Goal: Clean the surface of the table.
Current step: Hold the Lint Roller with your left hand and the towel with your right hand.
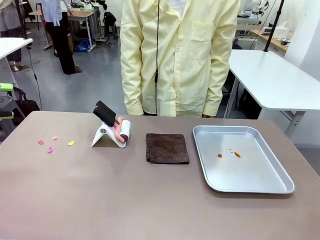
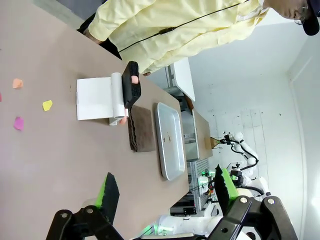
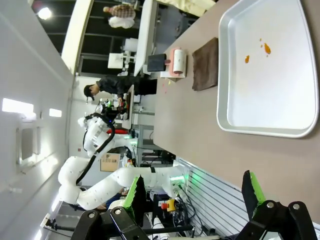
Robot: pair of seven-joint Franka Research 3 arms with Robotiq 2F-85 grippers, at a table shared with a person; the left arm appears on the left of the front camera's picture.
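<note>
Nearest me, the left gripper (image 2: 165, 182) and right gripper (image 3: 194, 182) both gape, holding nothing. Out on the table (image 1: 100, 200), 4 paper scraps (image 1: 50, 149) lie on the left arm's side, with the lint roller (image 1: 121, 129) and then the brown cloth (image 1: 167, 148) to their right.

Front looks across table (image 1: 100, 200); wrists sideways, sharing tray (image 1: 250, 172).

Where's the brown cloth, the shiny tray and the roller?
brown cloth (image 1: 167, 148), front view, middle of the folded cloth.
shiny tray (image 1: 240, 172), front view, its bare floor.
roller (image 1: 125, 130), front view, its white roll.
</note>
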